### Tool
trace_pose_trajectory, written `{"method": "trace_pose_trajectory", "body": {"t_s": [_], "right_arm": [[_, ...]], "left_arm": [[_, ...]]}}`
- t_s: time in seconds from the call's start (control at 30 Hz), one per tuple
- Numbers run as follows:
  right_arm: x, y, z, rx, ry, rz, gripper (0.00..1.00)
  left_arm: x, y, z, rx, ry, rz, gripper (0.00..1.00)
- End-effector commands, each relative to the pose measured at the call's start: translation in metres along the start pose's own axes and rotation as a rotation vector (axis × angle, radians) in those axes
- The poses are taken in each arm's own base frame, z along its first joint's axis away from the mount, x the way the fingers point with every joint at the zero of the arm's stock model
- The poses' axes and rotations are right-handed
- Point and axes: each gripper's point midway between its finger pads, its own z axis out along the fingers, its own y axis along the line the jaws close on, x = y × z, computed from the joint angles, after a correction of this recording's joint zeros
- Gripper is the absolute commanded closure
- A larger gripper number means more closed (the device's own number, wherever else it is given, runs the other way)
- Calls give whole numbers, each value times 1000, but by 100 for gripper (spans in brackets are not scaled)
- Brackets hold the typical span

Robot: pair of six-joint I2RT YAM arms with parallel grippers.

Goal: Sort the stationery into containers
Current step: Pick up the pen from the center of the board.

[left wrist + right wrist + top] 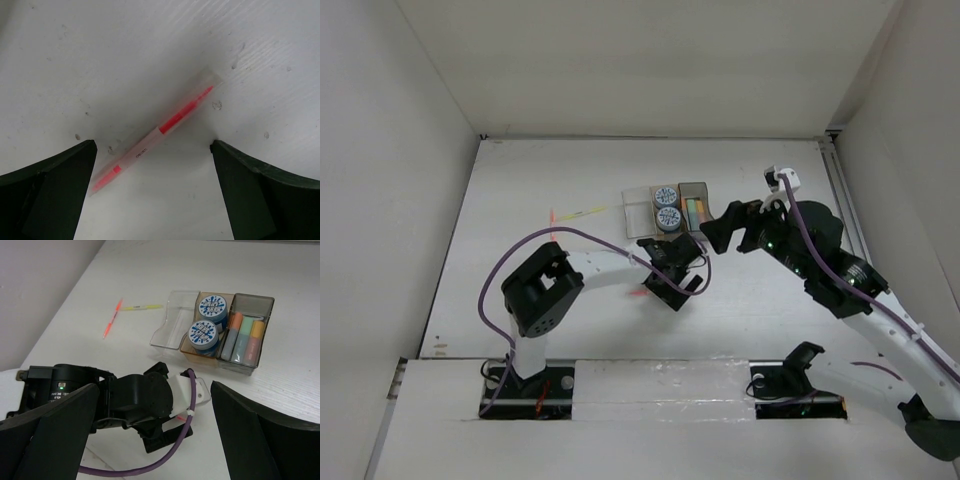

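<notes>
Translucent plastic with a red core forms the slim red pen (160,132), which lies flat on the white table (100,50). It sits on the near side of the row of three joined translucent plastic bins (220,325), directly under the left arm's head.

**Claw state.** The left gripper (153,143) is spread wide and holds nothing. One dark finger stands off each side of the pen without touching it. The right gripper (154,386) is also spread wide and empty, and it hangs to the right of the bins.

**Handling properties (estimated).**
- Weight: very light, so grip force can be low.
- Stiffness: the barrel is rigid and thin and should not deform under the pads.
- Surface: smooth and round, so it is likely to roll or skate on the table if pushed from one side only.
- Profile: low, so the fingertips must reach almost to the table surface.

**Grasp point.** Take the pen near mid-barrel, close to the printed band, so that it hangs level. In the left wrist view the pen runs diagonally across the line on which the fingers close. Turning the wrist until the jaws close square across the barrel should stop it from swivelling.

**Destination context.**
- The clear left bin (172,320) shows no contents.
- The amber middle bin (187,352) holds two round blue-white patterned rolls (212,307).
- The smoky grey right bin (265,305) holds short orange and green markers (243,337).
- A thin orange pen (112,317) and a yellow-green pen (142,307) lie loose on the table, left of the bins.
</notes>
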Motion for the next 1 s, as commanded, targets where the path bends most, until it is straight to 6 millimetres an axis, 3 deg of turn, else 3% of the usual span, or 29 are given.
{"method": "trace_pose_trajectory", "body": {"t_s": [0.0, 0.2, 0.43, 0.53, 0.57, 0.63, 0.83, 0.97], "right_arm": [[-13, 13, -3, -49, -46, -14, 0], [-24, 19, -12, -63, -82, -12, 0], [-42, 20, -27, -50, -128, -6, 0], [-54, 21, -38, -54, -164, 0, 0], [-55, 24, -40, -63, -161, -1, 0], [-63, 23, -51, -62, -189, 4, 0], [-73, 19, -69, -40, -210, 9, 0], [-85, 15, -82, -15, -242, 16, 0]], "left_arm": [[5, -5, 7, 23, 27, 30, 2], [5, -13, 7, 89, 33, 28, 13], [18, -21, 7, 141, 65, 29, 43], [28, -21, 11, 144, 100, 30, 66], [31, -23, 14, 151, 117, 22, 81], [32, -23, 16, 148, 129, 22, 100], [28, -29, 13, 173, 140, -2, 100], [-21, -30, -21, 238, 15, -62, 100]]}}
